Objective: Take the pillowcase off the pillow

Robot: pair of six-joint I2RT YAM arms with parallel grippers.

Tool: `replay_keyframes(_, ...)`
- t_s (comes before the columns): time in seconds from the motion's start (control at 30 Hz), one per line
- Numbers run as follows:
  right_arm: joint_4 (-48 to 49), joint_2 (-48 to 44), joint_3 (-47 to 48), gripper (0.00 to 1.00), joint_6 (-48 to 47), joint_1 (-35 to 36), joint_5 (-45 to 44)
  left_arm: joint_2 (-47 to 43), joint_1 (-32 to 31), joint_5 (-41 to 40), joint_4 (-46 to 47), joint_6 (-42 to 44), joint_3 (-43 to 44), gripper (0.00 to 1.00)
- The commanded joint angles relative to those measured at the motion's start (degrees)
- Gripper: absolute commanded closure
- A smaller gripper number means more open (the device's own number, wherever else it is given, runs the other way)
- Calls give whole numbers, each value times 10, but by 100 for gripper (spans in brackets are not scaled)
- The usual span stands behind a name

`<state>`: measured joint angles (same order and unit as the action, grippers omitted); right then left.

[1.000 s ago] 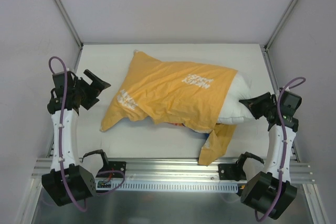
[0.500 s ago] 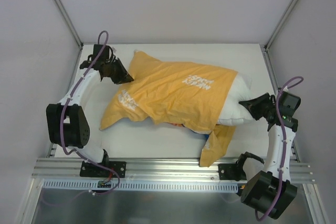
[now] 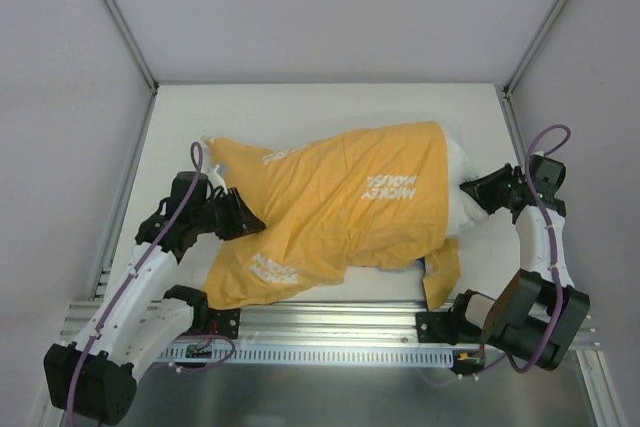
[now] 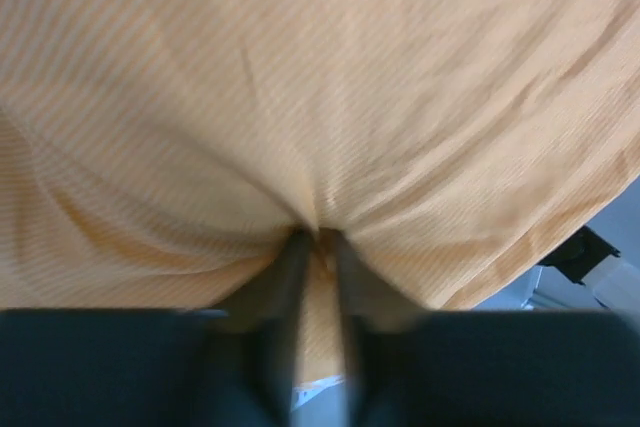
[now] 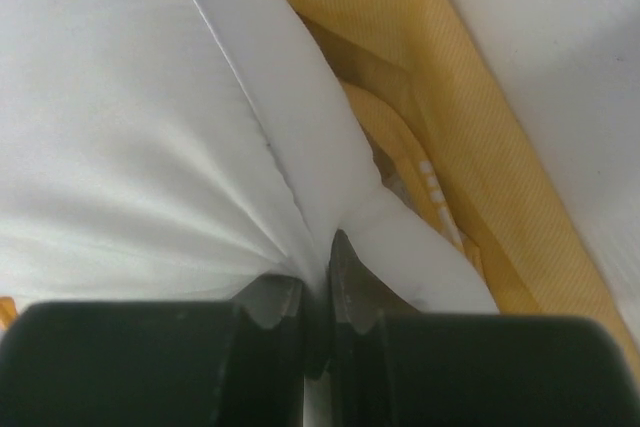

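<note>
The orange-yellow pillowcase (image 3: pixel 340 202) with white lettering lies stretched across the middle of the table, lettering side up. The white pillow (image 3: pixel 458 182) pokes out of its right end. My left gripper (image 3: pixel 255 219) sits at the pillowcase's left side. In the left wrist view the left gripper (image 4: pixel 318 237) is shut on a bunched fold of the pillowcase (image 4: pixel 300 97). My right gripper (image 3: pixel 468 190) is at the pillow's right end. In the right wrist view the right gripper (image 5: pixel 318 267) is shut on a pinch of the pillow (image 5: pixel 120 127), with the pillowcase (image 5: pixel 480 127) edge beside it.
The white table (image 3: pixel 300 107) is boxed in by pale walls at the back and both sides. An aluminium rail (image 3: pixel 330 322) runs along the near edge between the arm bases. A flap of the pillowcase hangs close to that rail at the right.
My left arm swung from the pillowcase's far left corner back toward the near side, and the fabric has shifted nearer too. Less white pillow shows at the right, where the right gripper keeps its hold.
</note>
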<state>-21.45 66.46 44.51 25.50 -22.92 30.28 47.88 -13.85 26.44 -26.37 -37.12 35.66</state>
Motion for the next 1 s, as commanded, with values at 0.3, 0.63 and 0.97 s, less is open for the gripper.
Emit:
replay_keyframes(0.3,-20,-35,8,99,-28,10,-14,160,81,-184,-160,-11,308,2)
replay_keyframes(0.63,-28,-63,-35,99,-46,25,0,414,155,-182,-160,-11,498,7)
replay_keyframes(0.97,-44,-82,-50,99,-59,34,2,671,155,-144,-160,-21,634,9)
